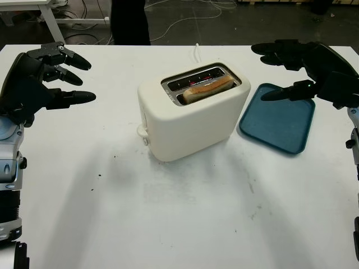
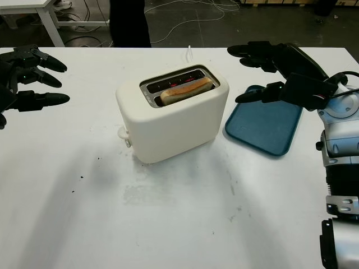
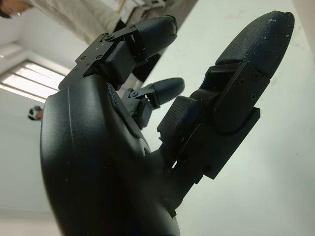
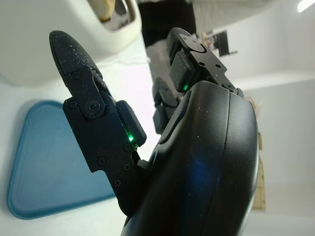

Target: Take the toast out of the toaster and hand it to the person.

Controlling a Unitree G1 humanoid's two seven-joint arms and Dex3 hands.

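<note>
Toast (image 1: 208, 88) lower part inside toaster (image 1: 190, 120)

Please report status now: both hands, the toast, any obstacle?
Left hand open, left of toaster. Right hand open, above blue tray. Toast in slot, ungrasped. Nothing blocking.

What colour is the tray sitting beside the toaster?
Dark teal blue. The tray shows best in the left eye view, lying beside the cream toaster.
</note>
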